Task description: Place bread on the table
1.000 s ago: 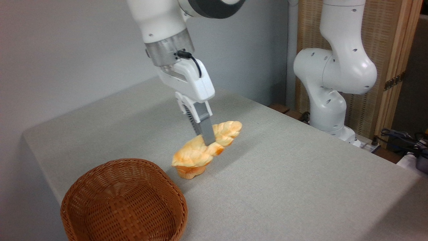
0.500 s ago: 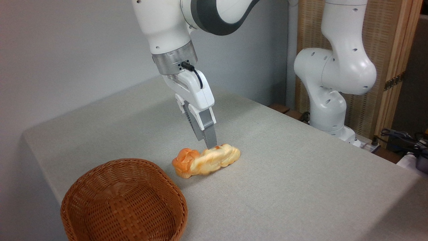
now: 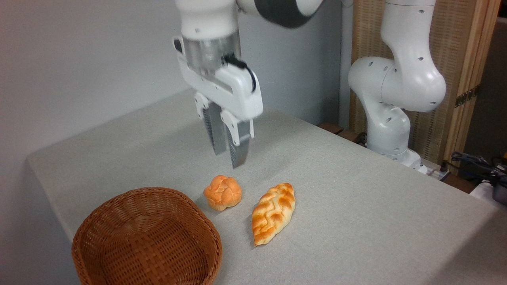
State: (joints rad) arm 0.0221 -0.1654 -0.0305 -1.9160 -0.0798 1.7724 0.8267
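Gripper [image 3: 227, 152] hangs empty above the table [image 3: 356, 198], fingers pointing down with a narrow gap between them, gripping nothing. Motion blur on the wrist, so exact gap width is hard to read; I'd call it parted, released.

Landmark = bread [image 3: 274, 212]. Braided loaf lies flat on the grey cloth, one pointed end toward the camera, nothing touching it. Gripper is up and to the left of it, well clear. Judging by that, placement looks done: loaf is out of the basket and resting on its own.

Round bun [image 3: 222, 192] sits just left of the bread, apart from it, nearly under the fingertips. Wicker basket [image 3: 146, 237] is further left and nearer the camera; its bottom edge is cut off by the frame, visible interior looks empty.

Arm's upper links are out of frame at top.
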